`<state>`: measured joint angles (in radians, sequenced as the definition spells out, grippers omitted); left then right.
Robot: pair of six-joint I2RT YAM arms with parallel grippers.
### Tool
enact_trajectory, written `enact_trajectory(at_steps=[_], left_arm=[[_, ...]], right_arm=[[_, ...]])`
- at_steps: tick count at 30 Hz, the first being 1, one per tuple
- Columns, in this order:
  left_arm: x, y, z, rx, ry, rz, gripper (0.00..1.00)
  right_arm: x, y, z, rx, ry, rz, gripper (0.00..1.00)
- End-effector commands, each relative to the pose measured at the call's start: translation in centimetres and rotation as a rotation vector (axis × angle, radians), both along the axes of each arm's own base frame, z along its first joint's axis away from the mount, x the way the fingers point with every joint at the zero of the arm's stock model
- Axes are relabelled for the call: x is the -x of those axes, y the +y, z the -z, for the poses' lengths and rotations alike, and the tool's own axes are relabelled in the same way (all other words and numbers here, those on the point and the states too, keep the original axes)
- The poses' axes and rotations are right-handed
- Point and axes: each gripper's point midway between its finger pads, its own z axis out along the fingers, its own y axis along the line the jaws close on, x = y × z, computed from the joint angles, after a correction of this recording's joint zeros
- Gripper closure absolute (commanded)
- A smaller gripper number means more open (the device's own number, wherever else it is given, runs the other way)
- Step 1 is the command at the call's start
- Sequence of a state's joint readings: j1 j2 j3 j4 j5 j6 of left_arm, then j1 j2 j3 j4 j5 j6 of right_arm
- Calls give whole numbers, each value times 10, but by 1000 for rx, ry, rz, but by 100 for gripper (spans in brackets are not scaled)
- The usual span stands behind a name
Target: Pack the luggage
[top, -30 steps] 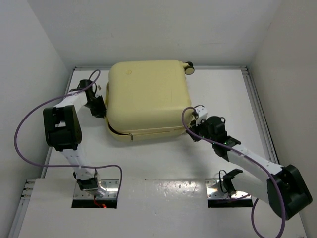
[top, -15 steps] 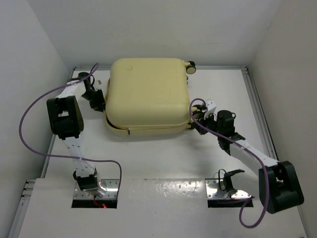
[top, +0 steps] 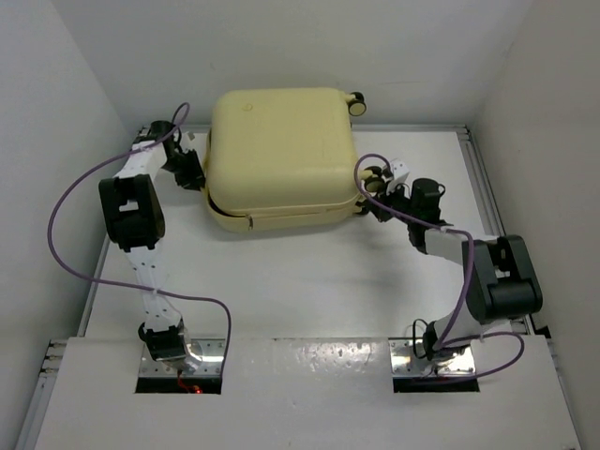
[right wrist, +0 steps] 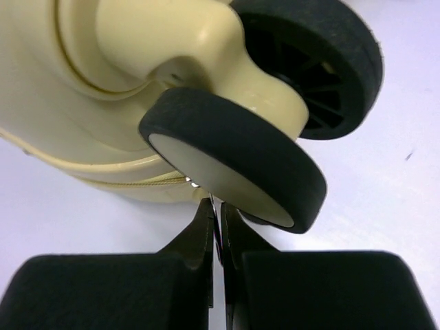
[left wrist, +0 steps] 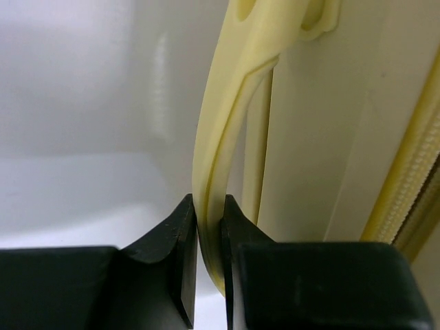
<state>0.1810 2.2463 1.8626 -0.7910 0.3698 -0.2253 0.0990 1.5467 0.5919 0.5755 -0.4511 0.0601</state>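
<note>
The luggage (top: 281, 155) lies far-centre on the table (top: 309, 281): stiff, slick (likely heavy). The left gripper (left wrist: 208, 223) pinches its side handle (left wrist: 214, 137), the best hold. The right gripper (right wrist: 216, 214) is pressed together under a wheel (right wrist: 234, 155), perhaps on something thin.

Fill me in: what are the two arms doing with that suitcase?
Both arms are on the pale yellow luggage, which lies flat with its halves together at the far end of the table. The left hand is clamped on the side handle. The right hand is pinched shut just below a black wheel, by the zipper seam. Whether it holds anything is unclear.
</note>
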Motion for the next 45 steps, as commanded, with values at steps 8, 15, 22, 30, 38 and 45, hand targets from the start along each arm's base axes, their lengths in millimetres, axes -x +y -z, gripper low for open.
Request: enact_trajectory(at_steps=[8,15,22,30,38,45], left_arm=[[-84,135,21,-454,-214,-216,100],[-90,142,30,-479,-208,-231,100],[-84,148,39,-489,-184,-233,100],[-95,138,42,-433,-222,-190,100],[-109,82,-36,-163,-462,-34,61],[-83,50,-188,-59,-783,-5,2]], right_arm=[[-115,-160,-39,178,-190,541,100],[-162,-184,-30,165,-185,629,100],[-204,-193,-14,171,-176,667,100],[-260,-171,1,122,-207,626,100],[-286,-117,4,49,-197,530,100],[-239,-20,-9,-1,-206,260,100]])
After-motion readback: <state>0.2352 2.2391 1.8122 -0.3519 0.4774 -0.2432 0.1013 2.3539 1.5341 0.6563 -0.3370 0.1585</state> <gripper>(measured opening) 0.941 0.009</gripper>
